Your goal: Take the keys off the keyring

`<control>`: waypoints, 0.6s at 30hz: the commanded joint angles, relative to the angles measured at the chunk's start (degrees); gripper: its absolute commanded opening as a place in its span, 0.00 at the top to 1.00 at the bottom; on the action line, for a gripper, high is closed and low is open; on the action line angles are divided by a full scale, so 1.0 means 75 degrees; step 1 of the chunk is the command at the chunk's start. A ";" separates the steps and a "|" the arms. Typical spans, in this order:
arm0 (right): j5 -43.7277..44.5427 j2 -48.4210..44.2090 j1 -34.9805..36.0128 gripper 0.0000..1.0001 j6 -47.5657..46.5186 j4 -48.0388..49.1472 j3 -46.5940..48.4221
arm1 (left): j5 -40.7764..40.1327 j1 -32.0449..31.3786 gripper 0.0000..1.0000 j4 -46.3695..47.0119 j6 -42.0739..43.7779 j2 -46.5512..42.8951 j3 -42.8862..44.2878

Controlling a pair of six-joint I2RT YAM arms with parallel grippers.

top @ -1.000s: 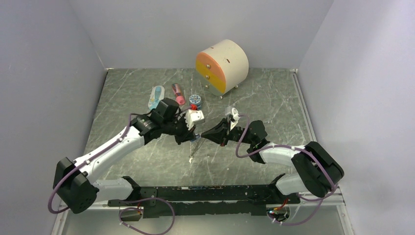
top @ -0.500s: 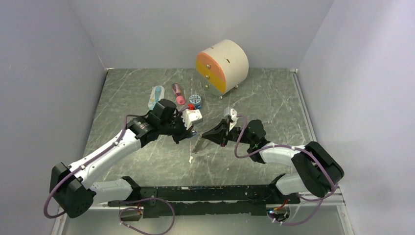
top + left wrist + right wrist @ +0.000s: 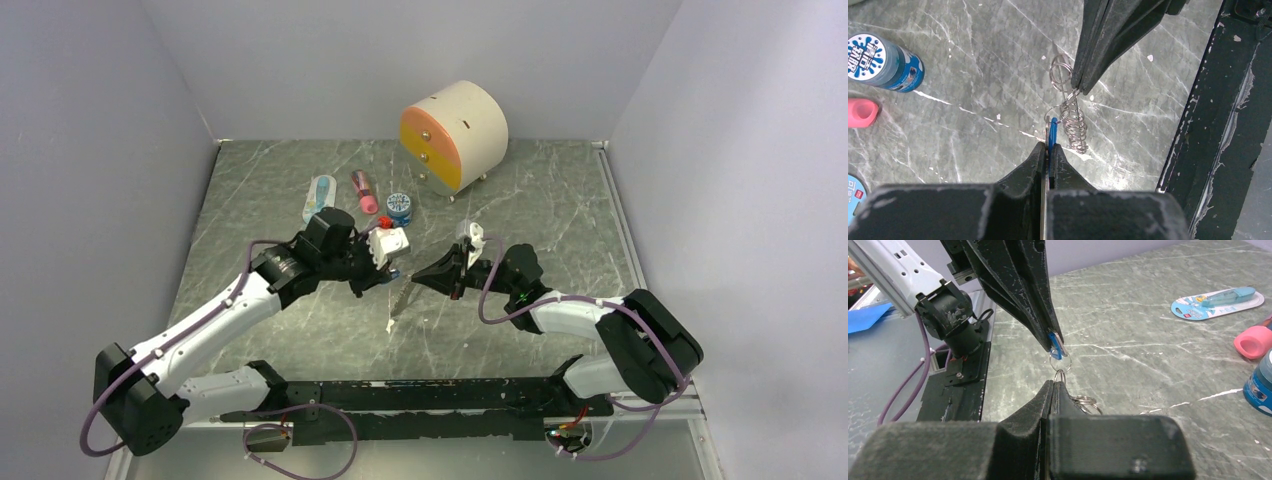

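Note:
My left gripper is shut on the blue-tagged key, held above the table. A small wire ring joins the key to the keyring's silvery strand of linked rings, which hangs below. My right gripper is shut on that strand, tip to tip with the left fingers. In the top view the left gripper and right gripper meet at the table's middle, and the strand dangles to the table. The green-tagged key is not in view.
A round blue tin, a pink tube and a pale blue oval flat piece lie behind the left arm. A round drawer cabinet stands at the back. The black base rail runs along the near edge.
The left arm has drawn back a little to the left with the blue key in its grip. The hanging strand has shifted with it. The right gripper has barely moved.

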 commanded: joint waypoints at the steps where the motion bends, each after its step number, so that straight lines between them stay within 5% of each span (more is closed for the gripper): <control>1: -0.0217 -0.0110 0.0021 1.00 -0.0242 -0.0167 0.0228 | -0.0220 0.0021 0.97 0.0365 0.0077 -0.0365 -0.0018; 10: 0.0041 -0.0104 0.0323 1.00 -0.1165 -0.1698 0.0460 | 0.0036 0.0018 0.98 0.0479 0.0049 -0.0515 -0.0057; 18: 0.0060 0.0387 0.0447 1.00 -0.1183 -0.1721 0.0653 | 0.0517 0.0020 0.97 0.0551 -0.0014 -0.0537 -0.0046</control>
